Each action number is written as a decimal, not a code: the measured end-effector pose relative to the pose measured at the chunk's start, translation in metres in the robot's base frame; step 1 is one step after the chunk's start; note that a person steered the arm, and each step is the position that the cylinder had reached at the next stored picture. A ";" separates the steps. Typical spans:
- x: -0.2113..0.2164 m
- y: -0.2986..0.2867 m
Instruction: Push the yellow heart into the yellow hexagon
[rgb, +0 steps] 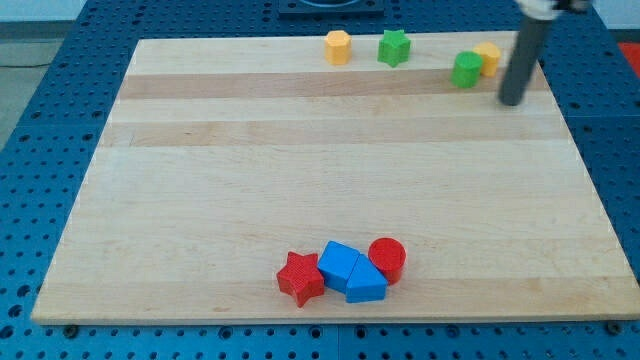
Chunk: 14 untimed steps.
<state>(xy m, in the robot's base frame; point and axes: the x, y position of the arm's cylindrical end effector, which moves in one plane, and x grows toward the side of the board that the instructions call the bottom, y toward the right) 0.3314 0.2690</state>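
Pale wooden board (200, 150); blue pegboard bench (60, 90)

board (200, 200) | top: yellow hexagon (338, 47), green star (394, 47) | bottom: red star (300, 278)

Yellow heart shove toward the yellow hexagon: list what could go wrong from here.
1. The green block touches the yellow heart on its left, so pushing left would likely carry it along too.
2. The green star sits just right of the yellow hexagon, blocking a straight path.
3. All four lie near the board's top edge; from my tip, below and right, a skewed push could tip the heart off.
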 end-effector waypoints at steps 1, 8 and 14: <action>-0.025 0.045; -0.069 -0.114; 0.002 -0.227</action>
<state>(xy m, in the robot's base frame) 0.3337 0.0416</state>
